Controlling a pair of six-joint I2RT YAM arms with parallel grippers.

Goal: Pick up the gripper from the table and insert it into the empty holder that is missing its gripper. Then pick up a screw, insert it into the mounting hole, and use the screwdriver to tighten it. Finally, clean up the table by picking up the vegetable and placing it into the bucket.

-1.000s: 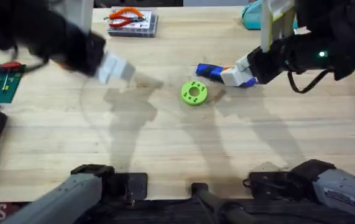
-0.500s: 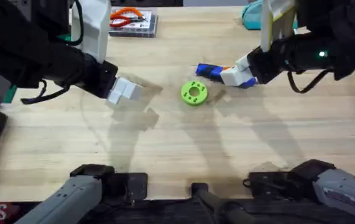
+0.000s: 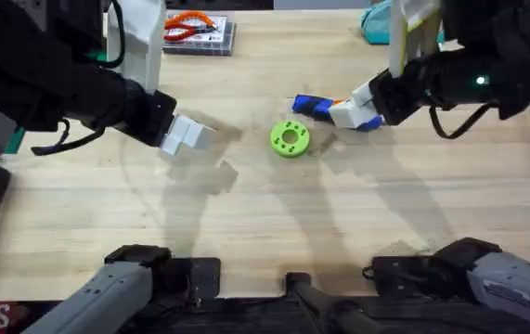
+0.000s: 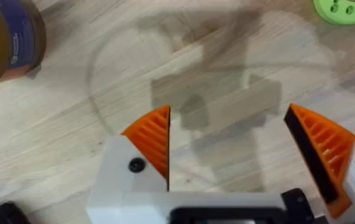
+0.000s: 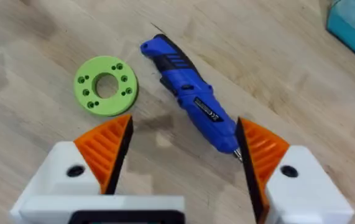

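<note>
Left gripper [image 4: 227, 146]: jaws wide apart, empty over bare table [image 3: 246, 223].
Bucket [image 4: 12, 40]: near it, green inside, probably the vegetable.
Right gripper [image 5: 180, 155]: jaws apart, poised over the screwdriver [image 5: 189, 96], beside the green disc [image 5: 106, 85], likely about to grab.

A pale wood-grain tabletop [image 3: 274, 213] spans the scene, soft shadows falling across its middle under even light.

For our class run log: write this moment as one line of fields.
left hand: open, empty, over bare table | right hand: open, above screwdriver | green disc: beside screwdriver | bucket: upright
</note>
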